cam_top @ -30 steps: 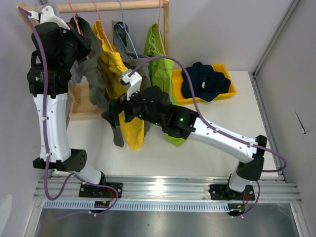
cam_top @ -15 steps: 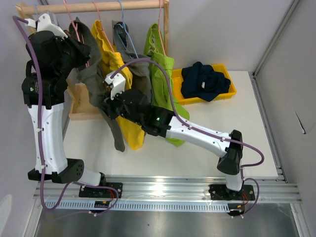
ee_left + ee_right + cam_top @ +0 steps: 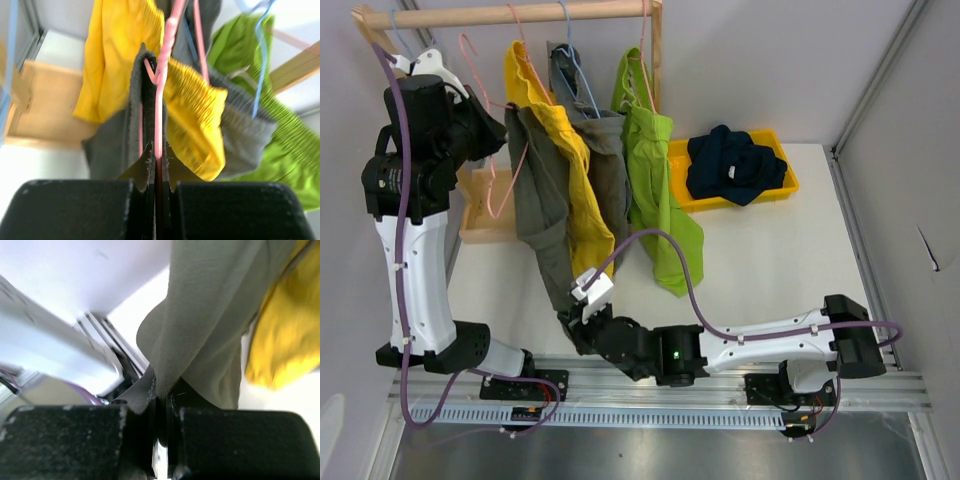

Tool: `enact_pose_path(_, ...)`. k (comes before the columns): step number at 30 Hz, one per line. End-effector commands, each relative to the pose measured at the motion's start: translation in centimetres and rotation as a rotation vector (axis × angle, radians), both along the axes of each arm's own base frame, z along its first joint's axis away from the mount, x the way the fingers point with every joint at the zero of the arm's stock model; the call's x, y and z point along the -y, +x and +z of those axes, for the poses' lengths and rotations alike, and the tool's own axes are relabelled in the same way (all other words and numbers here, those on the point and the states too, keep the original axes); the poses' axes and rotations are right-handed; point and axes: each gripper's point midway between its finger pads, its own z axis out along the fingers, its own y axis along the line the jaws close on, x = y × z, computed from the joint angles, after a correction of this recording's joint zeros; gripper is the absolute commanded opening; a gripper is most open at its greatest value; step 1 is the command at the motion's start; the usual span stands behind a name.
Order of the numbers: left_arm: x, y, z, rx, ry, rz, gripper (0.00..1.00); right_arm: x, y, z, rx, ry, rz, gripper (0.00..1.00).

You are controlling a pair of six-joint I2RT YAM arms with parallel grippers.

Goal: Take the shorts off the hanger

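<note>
The dark olive-grey shorts [image 3: 542, 190] hang stretched from a pink hanger [image 3: 503, 172] down toward the near edge. My left gripper [image 3: 488, 135] is shut on the hanger's pink wire [image 3: 159, 125] below the wooden rail [image 3: 520, 14]. My right gripper [image 3: 567, 320] is shut on the lower end of the olive-grey cloth [image 3: 215, 305], low near the arm bases. Yellow shorts [image 3: 578, 190], mid grey shorts [image 3: 608, 165] and lime green shorts [image 3: 658, 195] hang on other hangers. Navy shorts [image 3: 732, 160] lie in the yellow bin [image 3: 788, 180].
A wooden box [image 3: 478, 222] stands on the table under the rail's left end. The rail's upright post [image 3: 656, 50] is behind the green shorts. A metal frame edge [image 3: 860, 240] bounds the table on the right.
My right gripper closed on the olive-grey shorts and drew back toward the near edge, pulling the cloth down and taut. The left arm shifted slightly, still holding the hanger.
</note>
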Motion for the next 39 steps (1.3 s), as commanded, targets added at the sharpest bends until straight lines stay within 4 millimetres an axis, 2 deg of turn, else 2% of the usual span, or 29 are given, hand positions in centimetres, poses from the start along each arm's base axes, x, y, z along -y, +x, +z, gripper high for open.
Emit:
enact_pose_path(1, -2.4, 1.1, 7.7, 0.297, 0.059, 0.107, 0.0, 0.6, -2.2, -1.4, -0.095, 0.051, -0.046, 0.0)
enact_pose_path(2, -2.3, 1.0, 7.8, 0.299, 0.059, 0.097, 0.0, 0.4, -2.1, -2.3, -0.098, 0.028, -0.052, 0.0)
enact_pose_path(5, -1.4, 0.5, 7.2, 0.285, 0.035, 0.051, 0.0, -0.4, -0.8, -1.2, -0.074, 0.035, -0.069, 0.0)
enact_pose_path(7, -0.8, -0.4, 6.5, 0.26, 0.013, 0.022, 0.0, -0.9, 0.6, 0.8, -0.04, 0.052, -0.072, 0.0)
enact_pose_path(9, -0.1, -1.9, 6.0, 0.234, -0.026, -0.009, 0.0, -1.5, 3.7, 3.7, 0.014, 0.076, -0.096, 0.0)
enact_pose_path(10, 0.1, -2.4, 4.4, 0.177, -0.04, -0.018, 0.0, -1.7, 5.0, 4.8, 0.034, 0.077, -0.102, 0.0)
enact_pose_path(12, 0.8, -4.6, 2.9, 0.131, -0.094, -0.046, 0.0, -2.2, 9.2, 5.7, 0.087, 0.045, -0.132, 0.0)
enact_pose_path(13, 1.0, -5.1, 1.2, 0.084, -0.111, -0.048, 0.0, -2.4, 10.8, 9.4, 0.105, 0.107, -0.143, 0.0)
enact_pose_path(14, 1.1, -5.9, 0.4, 0.069, -0.122, -0.052, 0.0, -2.5, 12.2, 9.5, 0.109, 0.074, -0.148, 0.0)
enact_pose_path(15, 1.2, -6.3, -1.2, 0.035, -0.139, -0.048, 0.0, -2.1, 15.0, 10.4, 0.116, 0.075, -0.17, 0.0)
enact_pose_path(16, 1.1, -8.0, -1.5, 0.05, -0.144, -0.047, 0.0, -2.4, 16.4, 10.9, 0.114, 0.048, -0.178, 0.0)
enact_pose_path(18, 0.9, -9.3, -2.1, 0.038, -0.144, -0.042, 0.0, -1.7, 18.7, 11.1, 0.104, 0.028, -0.207, 0.0)
enact_pose_path(19, 0.7, -9.9, -1.7, 0.044, -0.141, -0.037, 0.0, -1.2, 18.9, 11.1, 0.095, 0.021, -0.212, 0.0)
enact_pose_path(21, 0.6, -11.0, -1.3, 0.033, -0.126, -0.043, 0.0, -0.2, 18.5, 9.1, 0.078, -0.005, -0.224, 0.0)
enact_pose_path(22, 0.5, -11.8, 0.0, 0.063, -0.126, -0.043, 0.0, 1.3, 17.7, 11.3, 0.072, 0.08, -0.222, 0.0)
enact_pose_path(23, 0.3, -12.2, 0.7, 0.075, -0.117, -0.043, 0.0, 1.9, 16.9, 7.5, 0.041, 0.021, -0.213, 0.0)
enact_pose_path(24, 0.2, -12.5, 1.1, 0.084, -0.117, -0.039, 0.0, 2.7, 15.8, 7.0, 0.036, 0.026, -0.221, 0.0)
enact_pose_path(25, -0.2, -13.1, 2.7, 0.134, -0.114, -0.021, 0.0, 4.7, 14.4, 9.2, 0.038, 0.093, -0.228, 0.0)
enact_pose_path(26, -0.5, -13.2, 3.0, 0.142, -0.113, -0.008, 0.0, 5.9, 13.5, 6.3, 0.029, 0.038, -0.24, 0.0)
enact_pose_path(28, -0.9, -13.0, 3.1, 0.146, -0.103, 0.015, 0.0, 8.1, 10.6, 6.7, 0.049, 0.046, -0.27, 0.0)
enact_pose_path(30, -0.9, -12.4, 2.8, 0.14, -0.099, 0.015, 0.0, 12.0, 8.6, 8.9, 0.087, 0.076, -0.296, 0.0)
enact_pose_path(31, -0.5, -11.5, 1.1, 0.096, -0.1, 0.004, 0.0, 13.6, 7.6, 9.9, 0.099, 0.087, -0.325, 0.0)
enact_pose_path(32, -0.3, -11.3, 0.8, 0.096, -0.102, -0.005, 0.0, 16.2, 7.3, 12.2, 0.118, 0.126, -0.338, 0.0)
enact_pose_path(33, -0.3, -11.7, 1.6, 0.149, -0.109, -0.012, 0.0, 17.8, 7.1, 13.9, 0.131, 0.139, -0.35, 0.0)
enact_pose_path(34, -0.1, -10.8, -0.5, 0.099, -0.11, -0.011, 0.0, 19.2, 7.1, 15.4, 0.142, 0.157, -0.36, 0.0)
enact_pose_path(35, 0.0, -11.2, 0.2, 0.145, -0.115, -0.021, 0.0, 21.5, 7.2, 18.7, 0.182, 0.188, -0.363, 0.0)
enact_pose_path(36, 0.0, -10.7, -1.3, 0.11, -0.112, -0.021, 0.0, 22.6, 7.3, 20.3, 0.202, 0.204, -0.371, 0.0)
enact_pose_path(38, 0.1, -10.9, -1.4, 0.125, -0.11, -0.027, 0.0, 24.8, 7.8, 24.4, 0.294, 0.195, -0.399, 0.0)
enact_pose_path(39, 0.1, -10.8, -1.9, 0.115, -0.1, -0.029, 0.0, 25.4, 8.2, 25.6, 0.325, 0.183, -0.42, 0.0)
